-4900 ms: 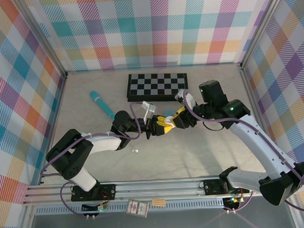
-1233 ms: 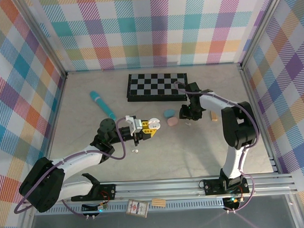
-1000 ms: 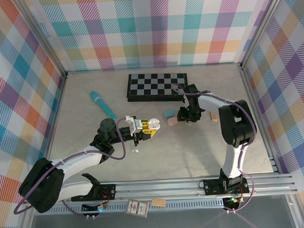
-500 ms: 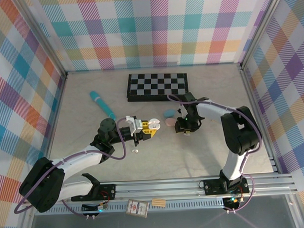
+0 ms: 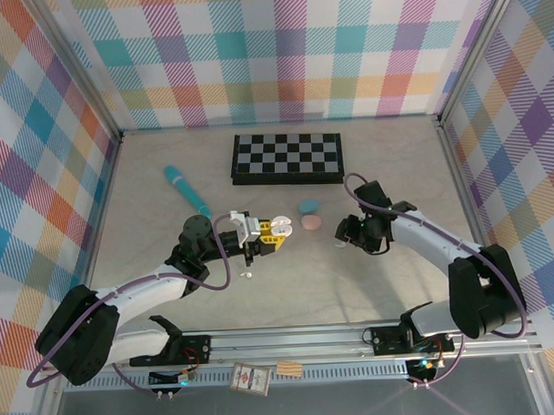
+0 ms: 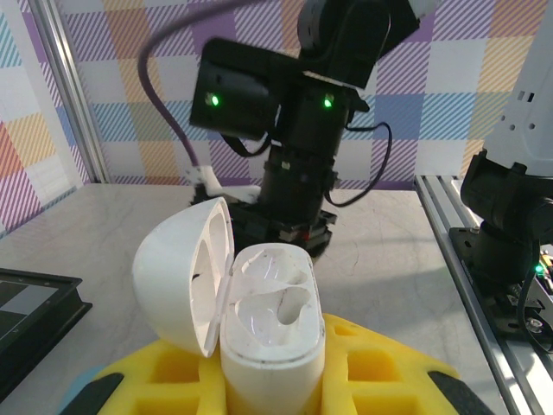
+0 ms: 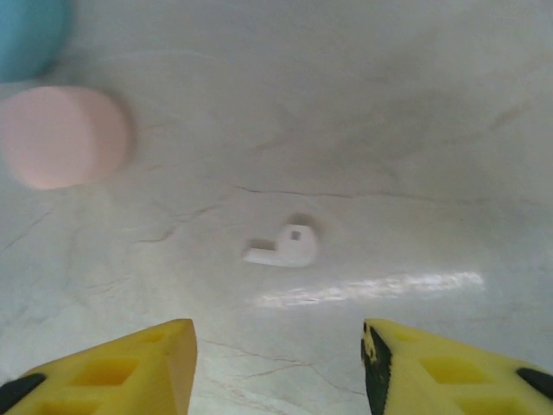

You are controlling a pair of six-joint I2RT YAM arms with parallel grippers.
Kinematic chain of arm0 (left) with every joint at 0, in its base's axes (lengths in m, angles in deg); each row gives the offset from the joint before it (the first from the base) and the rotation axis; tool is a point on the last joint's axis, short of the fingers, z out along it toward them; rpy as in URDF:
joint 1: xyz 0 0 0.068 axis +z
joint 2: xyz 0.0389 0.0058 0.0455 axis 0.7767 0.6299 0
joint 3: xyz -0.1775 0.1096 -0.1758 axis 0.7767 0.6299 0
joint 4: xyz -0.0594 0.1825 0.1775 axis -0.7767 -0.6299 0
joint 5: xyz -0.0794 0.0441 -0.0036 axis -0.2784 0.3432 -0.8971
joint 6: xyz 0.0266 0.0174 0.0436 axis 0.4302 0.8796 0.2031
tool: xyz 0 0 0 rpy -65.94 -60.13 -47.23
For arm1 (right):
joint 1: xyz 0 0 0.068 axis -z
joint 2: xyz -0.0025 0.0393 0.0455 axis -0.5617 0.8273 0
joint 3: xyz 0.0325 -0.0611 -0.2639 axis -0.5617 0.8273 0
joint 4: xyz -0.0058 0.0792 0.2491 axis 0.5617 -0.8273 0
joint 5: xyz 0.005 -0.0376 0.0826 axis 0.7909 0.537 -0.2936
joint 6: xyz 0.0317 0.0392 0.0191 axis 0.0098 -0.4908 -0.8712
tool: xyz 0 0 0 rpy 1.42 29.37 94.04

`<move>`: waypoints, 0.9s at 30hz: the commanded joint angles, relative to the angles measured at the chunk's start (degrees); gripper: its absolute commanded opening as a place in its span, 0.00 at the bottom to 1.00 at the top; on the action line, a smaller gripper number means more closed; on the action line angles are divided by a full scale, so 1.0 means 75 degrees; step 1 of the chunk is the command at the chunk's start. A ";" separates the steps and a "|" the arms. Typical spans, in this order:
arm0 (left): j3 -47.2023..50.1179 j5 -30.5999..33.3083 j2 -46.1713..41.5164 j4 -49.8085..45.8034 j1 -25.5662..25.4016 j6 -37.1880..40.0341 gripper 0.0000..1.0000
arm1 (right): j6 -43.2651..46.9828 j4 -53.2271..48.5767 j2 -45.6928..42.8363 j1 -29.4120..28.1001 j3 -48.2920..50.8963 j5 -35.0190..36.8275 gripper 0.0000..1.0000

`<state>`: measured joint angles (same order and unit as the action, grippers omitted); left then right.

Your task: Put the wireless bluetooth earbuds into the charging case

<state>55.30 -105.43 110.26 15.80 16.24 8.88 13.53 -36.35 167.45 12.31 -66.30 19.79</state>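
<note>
A white earbud (image 7: 283, 248) lies flat on the counter (image 7: 415, 130), just ahead of the right end effector (image 7: 276, 346), whose yellow fingers stand apart on either side of it, gripping nothing. Up and to the left sits a pink case (image 7: 60, 137), with a blue case (image 7: 30, 35) just beyond. Across the way, the left end effector (image 5: 271, 235) is clamped on the white charging case (image 6: 272, 324), lid swung open, wells facing up. A second white earbud (image 5: 246, 275) lies on the counter near it.
</note>
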 commanded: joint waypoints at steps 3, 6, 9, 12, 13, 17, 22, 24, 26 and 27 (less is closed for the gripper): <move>0.0014 -0.0170 -0.0037 0.0097 0.0059 0.0070 0.02 | -0.1358 0.0768 0.0405 0.0045 0.0156 -0.0357 0.46; 0.0013 -0.0159 -0.0090 0.0051 0.0059 0.0062 0.02 | -0.1440 0.0954 0.0660 0.0045 0.0143 -0.0359 0.43; 0.0035 -0.0135 -0.0201 -0.0061 0.0059 0.0087 0.02 | -0.1433 0.0997 0.0912 0.0045 0.0048 -0.0347 0.42; 0.0024 -0.0096 -0.0298 -0.0258 0.0059 0.0196 0.02 | -0.1477 0.1132 0.1151 0.0052 0.0032 -0.0357 0.39; 0.0025 -0.0087 -0.0324 -0.0318 0.0059 0.0230 0.02 | -0.1483 0.1154 0.1222 0.0047 0.0008 -0.0385 0.39; -0.0007 -0.0106 -0.0324 -0.0356 0.0059 0.0246 0.02 | -0.1448 0.1273 0.1397 0.0055 -0.0115 -0.0499 0.36; -0.0012 -0.0108 -0.0353 -0.0374 0.0059 0.0251 0.02 | -0.1207 0.1147 0.1539 0.0045 -0.0380 -0.0453 0.34; -0.0010 -0.0096 -0.0387 -0.0384 0.0059 0.0259 0.02 | -0.1094 0.1040 0.1631 0.0053 -0.0524 -0.0419 0.34; -0.0007 -0.0080 -0.0393 -0.0410 0.0059 0.0278 0.02 | -0.0960 0.0929 0.1739 0.0056 -0.0708 -0.0418 0.34; 0.0013 -0.0078 -0.0407 -0.0406 0.0060 0.0272 0.02 | -0.0863 0.0882 0.1801 0.0056 -0.0792 -0.0406 0.35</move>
<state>55.30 -105.41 108.78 12.57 16.24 9.56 4.88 -28.40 179.97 12.63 -69.89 17.16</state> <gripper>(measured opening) 0.198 0.344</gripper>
